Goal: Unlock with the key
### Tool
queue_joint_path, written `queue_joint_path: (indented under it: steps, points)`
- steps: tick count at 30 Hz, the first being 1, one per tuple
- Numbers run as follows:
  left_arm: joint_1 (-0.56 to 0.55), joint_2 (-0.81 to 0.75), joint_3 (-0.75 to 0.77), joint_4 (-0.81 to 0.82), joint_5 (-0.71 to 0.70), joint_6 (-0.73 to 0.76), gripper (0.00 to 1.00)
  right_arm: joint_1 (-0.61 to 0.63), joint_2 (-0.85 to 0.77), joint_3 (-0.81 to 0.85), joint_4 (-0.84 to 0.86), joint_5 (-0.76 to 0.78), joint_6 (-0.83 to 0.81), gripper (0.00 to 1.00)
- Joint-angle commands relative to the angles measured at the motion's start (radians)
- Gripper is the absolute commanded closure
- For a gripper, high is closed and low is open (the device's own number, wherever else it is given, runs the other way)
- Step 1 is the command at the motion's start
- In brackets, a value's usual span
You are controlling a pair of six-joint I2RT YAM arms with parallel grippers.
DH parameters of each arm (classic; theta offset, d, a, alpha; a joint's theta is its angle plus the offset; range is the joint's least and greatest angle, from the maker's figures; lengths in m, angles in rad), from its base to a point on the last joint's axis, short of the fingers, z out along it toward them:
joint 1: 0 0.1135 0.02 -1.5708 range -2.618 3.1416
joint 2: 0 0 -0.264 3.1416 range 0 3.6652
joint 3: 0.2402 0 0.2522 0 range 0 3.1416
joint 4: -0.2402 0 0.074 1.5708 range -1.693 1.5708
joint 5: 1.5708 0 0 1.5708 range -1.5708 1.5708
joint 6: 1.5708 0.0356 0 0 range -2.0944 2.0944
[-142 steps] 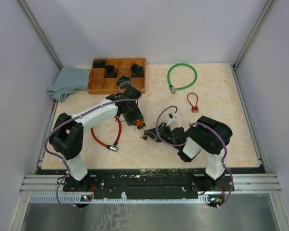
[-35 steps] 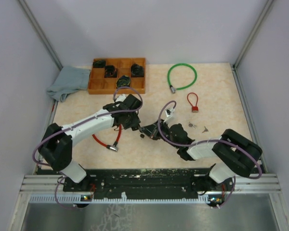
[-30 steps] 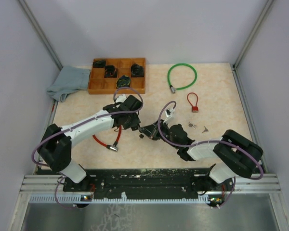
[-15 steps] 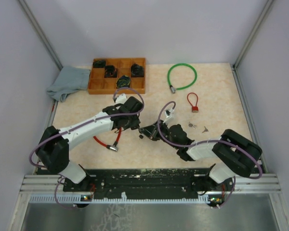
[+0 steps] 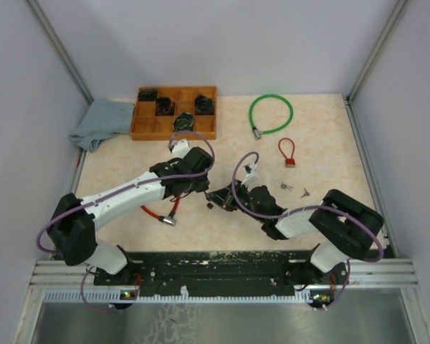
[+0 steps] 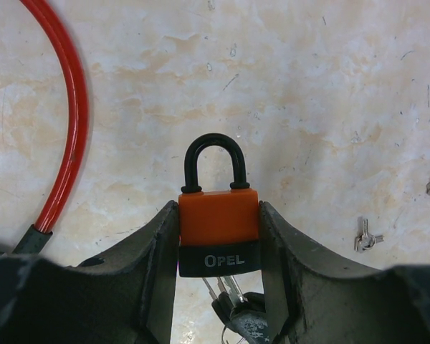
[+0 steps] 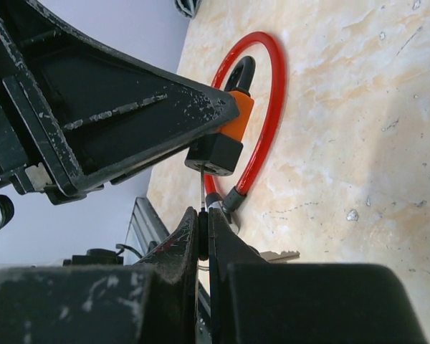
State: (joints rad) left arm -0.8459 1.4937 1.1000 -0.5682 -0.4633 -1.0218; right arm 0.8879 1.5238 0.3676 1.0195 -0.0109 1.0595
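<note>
An orange padlock (image 6: 218, 226) with a black base marked OPEL and a black shackle sits upright between my left gripper's (image 6: 218, 208) fingers, which are shut on its sides. It also shows in the right wrist view (image 7: 226, 136). My right gripper (image 7: 203, 215) is shut on a key (image 7: 203, 190), whose blade goes straight up into the padlock's underside. Further keys on the same ring hang below the padlock (image 6: 233, 294). In the top view the two grippers meet at mid-table, left (image 5: 198, 188) and right (image 5: 218, 197). The shackle looks closed.
A red cable lock (image 5: 158, 208) lies just left of the grippers and shows in the left wrist view (image 6: 64, 107). Loose keys (image 5: 294, 188) lie right of them. A small red cable padlock (image 5: 287, 153), a green cable (image 5: 270, 113), a wooden tray (image 5: 173, 127) and a grey cloth (image 5: 100, 122) lie at the back.
Both grippers have stayed together at mid-table. The right arm's elbow has swung out rightward, uncovering the loose keys. Over the last second the left arm's elbow has sunk a little toward the front.
</note>
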Motion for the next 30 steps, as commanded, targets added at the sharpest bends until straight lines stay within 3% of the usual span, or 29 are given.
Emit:
queue_joint_path:
  steps: [1, 30]
  points:
    - [-0.019, -0.041, -0.005, 0.039, -0.042, 0.0, 1.0, 0.009, 0.01, 0.029, 0.085, 0.012, 0.014, 1.0]
    - [-0.058, -0.063, -0.025, 0.053, -0.141, -0.009, 1.0, 0.009, -0.019, -0.006, 0.071, 0.056, 0.047, 1.0]
